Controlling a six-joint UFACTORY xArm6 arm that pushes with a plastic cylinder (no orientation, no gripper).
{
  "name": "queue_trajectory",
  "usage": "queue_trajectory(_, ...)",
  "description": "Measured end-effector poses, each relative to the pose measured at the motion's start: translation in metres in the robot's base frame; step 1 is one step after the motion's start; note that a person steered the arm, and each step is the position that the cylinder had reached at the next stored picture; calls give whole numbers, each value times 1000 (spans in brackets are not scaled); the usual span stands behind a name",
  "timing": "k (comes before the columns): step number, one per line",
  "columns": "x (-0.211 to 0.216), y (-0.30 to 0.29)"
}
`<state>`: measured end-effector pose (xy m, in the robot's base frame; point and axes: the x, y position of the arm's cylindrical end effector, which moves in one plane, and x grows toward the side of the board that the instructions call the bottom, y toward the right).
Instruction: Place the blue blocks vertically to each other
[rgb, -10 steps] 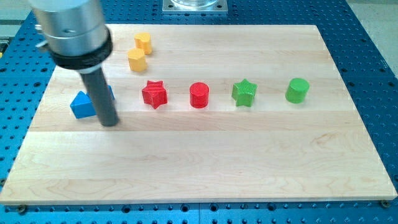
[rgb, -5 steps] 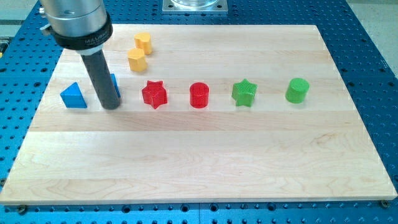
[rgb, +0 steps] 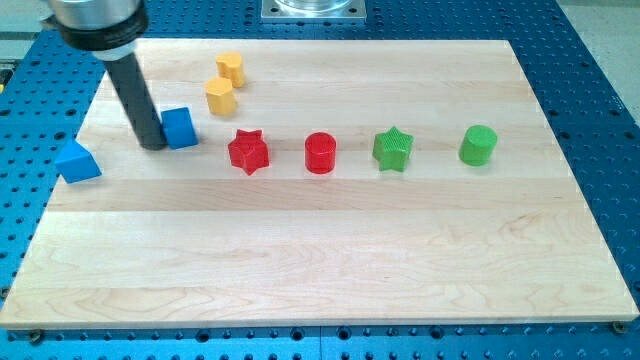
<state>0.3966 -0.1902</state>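
2 blue blocks (rgb: 179, 128), 2 yellow (rgb: 220, 97), 2 red (rgb: 248, 151), 2 green (rgb: 393, 149).

A robotics lab bench: a pale wooden worktop (rgb: 400, 250) lies on a blue perforated metal plate (rgb: 600, 110) (rows of mounting holes), with a grey metal base (rgb: 312, 9) at the view's top.
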Motion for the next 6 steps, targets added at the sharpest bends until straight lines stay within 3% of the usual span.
queue_trajectory(2, -32, -14)
queue_trajectory(6, -30, 31)
